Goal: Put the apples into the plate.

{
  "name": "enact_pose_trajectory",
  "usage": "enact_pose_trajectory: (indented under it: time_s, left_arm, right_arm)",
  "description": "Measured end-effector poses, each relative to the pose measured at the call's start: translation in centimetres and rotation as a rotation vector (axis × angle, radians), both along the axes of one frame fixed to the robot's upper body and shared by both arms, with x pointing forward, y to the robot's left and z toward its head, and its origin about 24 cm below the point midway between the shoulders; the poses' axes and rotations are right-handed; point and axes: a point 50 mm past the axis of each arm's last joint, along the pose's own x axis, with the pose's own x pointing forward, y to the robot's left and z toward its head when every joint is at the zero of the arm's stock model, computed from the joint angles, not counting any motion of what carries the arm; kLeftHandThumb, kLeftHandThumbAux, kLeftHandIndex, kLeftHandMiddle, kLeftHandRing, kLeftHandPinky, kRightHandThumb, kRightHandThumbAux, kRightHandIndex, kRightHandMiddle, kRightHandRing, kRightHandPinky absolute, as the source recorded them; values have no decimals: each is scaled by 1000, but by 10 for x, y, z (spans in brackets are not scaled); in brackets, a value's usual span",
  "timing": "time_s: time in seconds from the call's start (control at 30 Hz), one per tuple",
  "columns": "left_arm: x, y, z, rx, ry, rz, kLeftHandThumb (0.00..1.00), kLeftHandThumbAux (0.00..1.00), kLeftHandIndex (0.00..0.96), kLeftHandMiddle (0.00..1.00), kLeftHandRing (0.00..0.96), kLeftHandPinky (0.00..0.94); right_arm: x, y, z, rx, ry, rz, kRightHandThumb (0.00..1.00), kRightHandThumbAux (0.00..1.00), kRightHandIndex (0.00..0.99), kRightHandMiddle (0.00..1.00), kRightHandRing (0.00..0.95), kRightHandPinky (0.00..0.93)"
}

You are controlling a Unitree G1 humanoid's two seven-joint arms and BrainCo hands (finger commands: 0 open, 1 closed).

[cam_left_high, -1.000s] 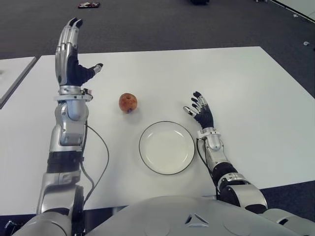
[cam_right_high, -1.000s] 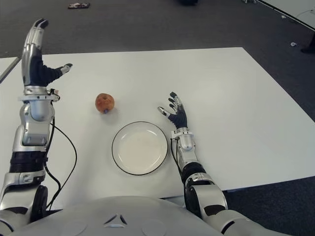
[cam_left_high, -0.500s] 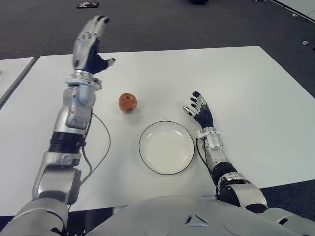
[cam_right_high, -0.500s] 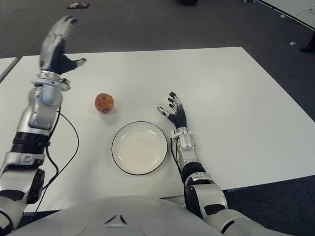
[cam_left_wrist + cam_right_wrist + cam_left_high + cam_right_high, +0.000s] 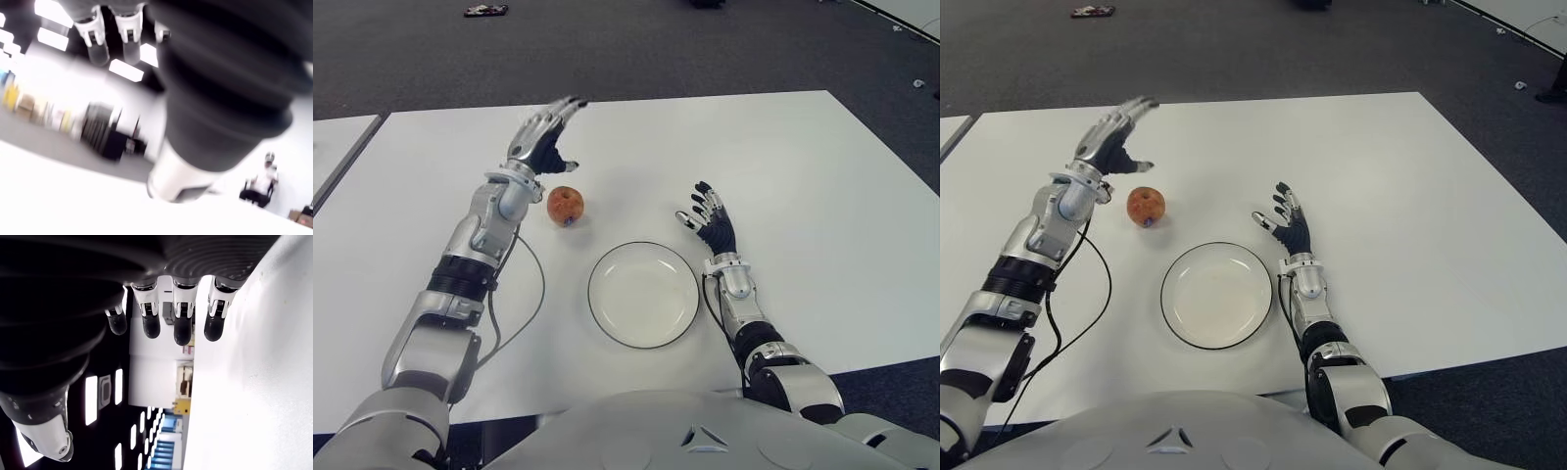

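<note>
One apple (image 5: 566, 205) on the white table (image 5: 803, 166), upper left of centre in the eye views, sitting bare on the tabletop and well clear of anything holding it. Going left to right: left arm (image 5: 470, 264) runs up from the lower left corner of the frame, a thin black cable (image 5: 530, 294) looping off it onto the table. Left hand (image 5: 540, 140) shows just above and left of the apple, fingers spread and extended toward the top of the frame, thumb pointing down toward the fruit; fingers apart, nothing in them, a gap visible between thumb and apple. Left wrist view is blurred but shows straight fingers and no object in the palm. Next right, apple: reddish-orange, roughly round, a small dark spot at its lower edge. Below and right of it, the plate (image 5: 607, 323), white with a dark rim, at centre frame, near the apple but not touching it; apple is outside the plate. Just right of the plate, the right hand (image 5: 711, 218), palm sideways, fingers splayed and apart, holding nothing; its forearm runs alongside the plate's right edge toward the lower right. Cannot tell whether the right hand touches the table. Right wrist view shows four straight fingertips (image 5: 182, 330) and the thumb apart, tabletop beside them. Dark carpet (image 5: 705, 49) across the top of the frame; a small dark object (image 5: 486, 11) lies on it at upper left, too small to identify.
</note>
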Motion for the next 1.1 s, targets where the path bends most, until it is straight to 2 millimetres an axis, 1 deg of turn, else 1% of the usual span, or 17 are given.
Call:
enact_pose_trajectory:
  time_s: [0.3,0.4,0.73,1.1]
  left_arm:
    - [-6,-4,-20,0,184,-46,103,361,0,0,0,0]
    - [-7,-4,-24,-4,224,-49,102,371,0,0,0,0]
    - [-7,-1,-29,-20,282,-39,101,408,0,0,0,0]
    - [-9,1,-41,-5,350,-24,84,432,0,0,0,0]
  right_arm:
    - [0,1,0,1,1,3,168,712,23,98,104,120]
    - [0,1,0,2,1,4,170,714,22,96,101,119]
    - [0,1,0,2,3,9,174,708,22,95,100,117]
    - [0,-1,0,-3,4,7,165,707,24,99,105,125]
